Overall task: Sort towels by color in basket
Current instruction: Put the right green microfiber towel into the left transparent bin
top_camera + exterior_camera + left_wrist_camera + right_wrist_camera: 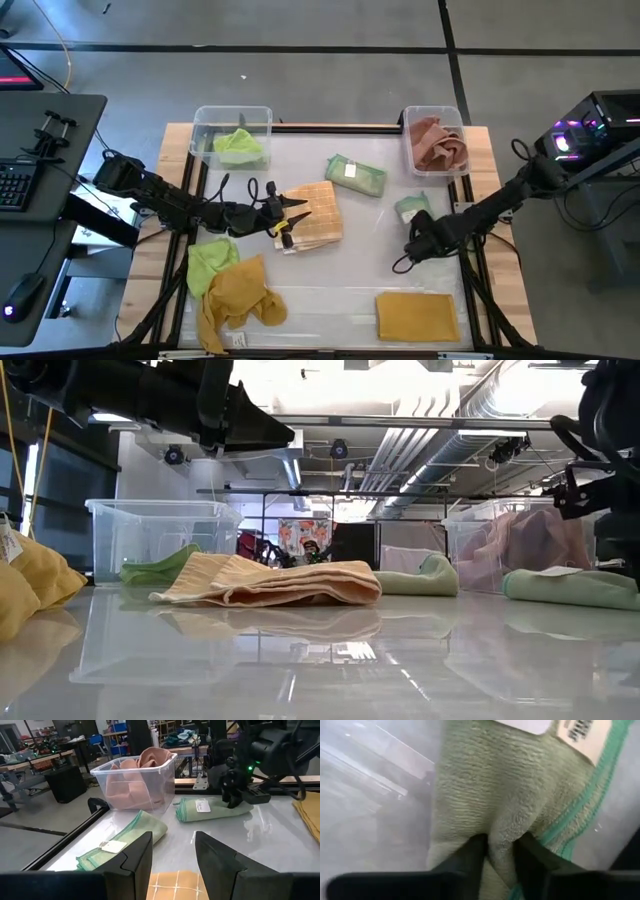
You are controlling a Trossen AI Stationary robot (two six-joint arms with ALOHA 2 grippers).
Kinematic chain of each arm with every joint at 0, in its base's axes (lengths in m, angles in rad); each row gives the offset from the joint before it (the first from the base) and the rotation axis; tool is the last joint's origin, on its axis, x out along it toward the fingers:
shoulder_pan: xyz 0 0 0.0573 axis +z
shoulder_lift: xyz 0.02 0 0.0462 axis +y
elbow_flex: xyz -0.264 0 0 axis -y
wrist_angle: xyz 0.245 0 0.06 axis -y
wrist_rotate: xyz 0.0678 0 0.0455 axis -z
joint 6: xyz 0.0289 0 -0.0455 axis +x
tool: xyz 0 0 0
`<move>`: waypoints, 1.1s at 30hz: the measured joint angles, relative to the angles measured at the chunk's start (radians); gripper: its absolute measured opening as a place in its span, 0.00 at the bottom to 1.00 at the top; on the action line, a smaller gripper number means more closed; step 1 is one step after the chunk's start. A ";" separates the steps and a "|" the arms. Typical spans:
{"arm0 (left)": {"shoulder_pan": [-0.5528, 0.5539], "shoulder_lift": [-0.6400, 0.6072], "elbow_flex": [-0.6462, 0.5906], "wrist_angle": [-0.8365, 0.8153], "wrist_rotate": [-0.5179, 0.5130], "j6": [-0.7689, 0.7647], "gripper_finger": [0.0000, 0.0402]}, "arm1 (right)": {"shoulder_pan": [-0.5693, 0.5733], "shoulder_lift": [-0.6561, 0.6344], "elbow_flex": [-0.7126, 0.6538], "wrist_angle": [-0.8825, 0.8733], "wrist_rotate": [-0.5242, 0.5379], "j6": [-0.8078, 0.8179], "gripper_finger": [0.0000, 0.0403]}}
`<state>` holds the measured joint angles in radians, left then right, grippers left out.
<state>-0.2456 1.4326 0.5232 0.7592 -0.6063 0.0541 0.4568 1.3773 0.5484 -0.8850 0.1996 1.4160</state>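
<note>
A white tabletop (300, 300) seen from above; the right gripper (499, 851) presses down on a folded pale green terry towel with a darker green edge (411, 209), its fingers pinched on a fold of the cloth, near the clear plastic bin of dusty pink towels (436, 142); the left gripper (172, 857) hovers with fingers parted, holding nothing, over a tan checked towel (312, 230) mid-table; a second pale green towel (355, 175) lies between them; a lime towel (238, 146) sits in the left clear bin (232, 116); mustard yellow towels (417, 314) lie at the near edge.
</note>
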 joint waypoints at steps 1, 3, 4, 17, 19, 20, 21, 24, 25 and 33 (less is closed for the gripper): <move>0.000 0.000 0.000 0.002 0.001 0.000 0.34 | 0.003 0.000 -0.001 0.011 0.012 -0.008 0.17; -0.003 0.000 0.000 0.000 0.000 -0.015 0.34 | 0.020 0.000 -0.007 0.061 0.093 -0.042 0.07; -0.003 0.000 0.000 0.000 0.000 -0.025 0.34 | 0.032 0.001 -0.011 0.115 0.156 -0.066 0.04; -0.005 0.037 0.000 0.066 0.038 -0.060 0.34 | 0.134 0.010 -0.115 1.149 0.819 -0.712 0.03; -0.006 0.068 0.000 0.125 0.068 -0.052 0.34 | 0.125 0.009 -0.116 1.253 0.870 -0.830 0.03; -0.006 0.089 0.000 0.160 0.093 -0.045 0.34 | 0.119 0.009 -0.116 1.304 0.878 -0.891 0.03; -0.006 0.113 0.000 0.201 0.115 -0.044 0.34 | 0.114 0.008 -0.116 1.351 0.877 -0.947 0.03; -0.006 0.186 0.000 0.323 0.186 -0.042 0.34 | 0.103 0.008 -0.116 1.482 0.816 -1.091 0.01; -0.006 0.211 0.000 0.370 0.202 -0.042 0.34 | 0.099 0.008 -0.116 1.525 0.789 -1.129 0.01; 0.005 0.391 0.041 0.638 0.391 0.091 0.35 | 0.036 0.007 -0.114 1.706 0.458 -1.250 0.02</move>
<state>-0.2405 1.8234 0.5646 1.3969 -0.2152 0.1449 0.4930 1.3846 0.4339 0.8209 0.6575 0.1661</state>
